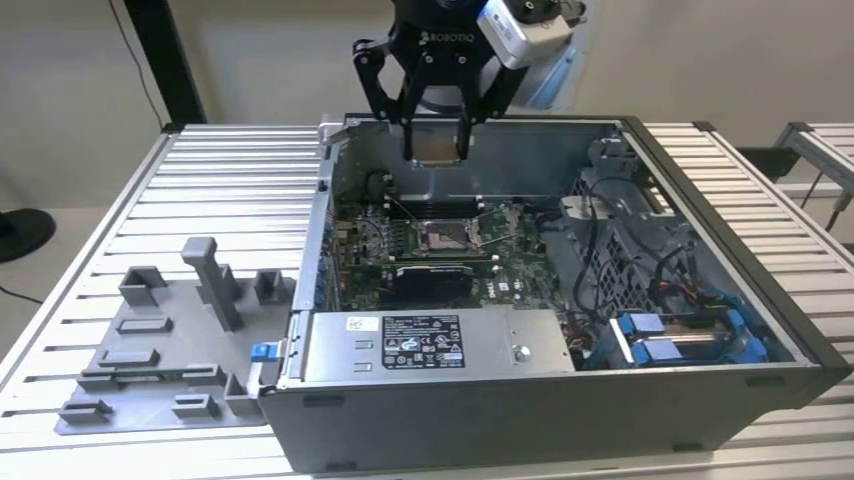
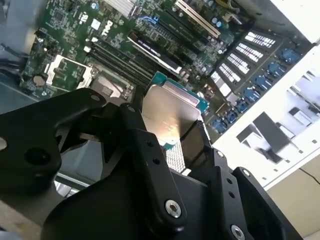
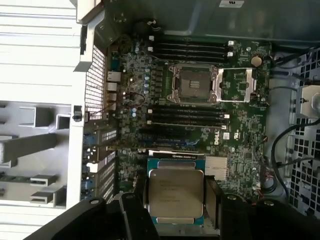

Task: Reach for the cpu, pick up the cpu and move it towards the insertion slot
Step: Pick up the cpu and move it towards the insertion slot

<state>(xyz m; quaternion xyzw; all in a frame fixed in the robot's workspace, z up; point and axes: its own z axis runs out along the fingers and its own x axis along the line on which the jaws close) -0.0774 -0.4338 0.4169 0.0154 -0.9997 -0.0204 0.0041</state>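
1. The black two-fingered gripper [image 1: 438, 150] is seen in the exterior view above the rear wall of the open grey metal computer case [image 1: 747, 330], which rests on a ribbed pale metal counter [image 1: 107, 200].
2. The small flat square cpu with a silvery metal top and teal edge [image 3: 176, 195] is pinched between the black fingers [image 3: 214, 197], one pad on each of two opposite sides; it is held clear of the board, in the air.
3. In the second wrist view the same cpu [image 2: 170, 112] is seen with its silvery top lit, the gripper [image 2: 175, 142] closed around it.
4. The insertion slot, a square socket with a shiny metal frame and dark centre [image 3: 192, 84], is set in the green circuit board [image 3: 240, 125]; its hinged plate lies opened beside it. The cpu is well apart from it, high above the board.
5. In the exterior view the insertion slot [image 1: 441, 236] lies below and in front of the held cpu [image 1: 437, 148].
6. A grey plastic fixture plate with upright blocks [image 1: 174, 340] sits on the counter at the exterior view's left, beside the case.
7. A silver box with a black-and-white label [image 1: 427, 345] is mounted at the case's near edge; its print cannot be made out.
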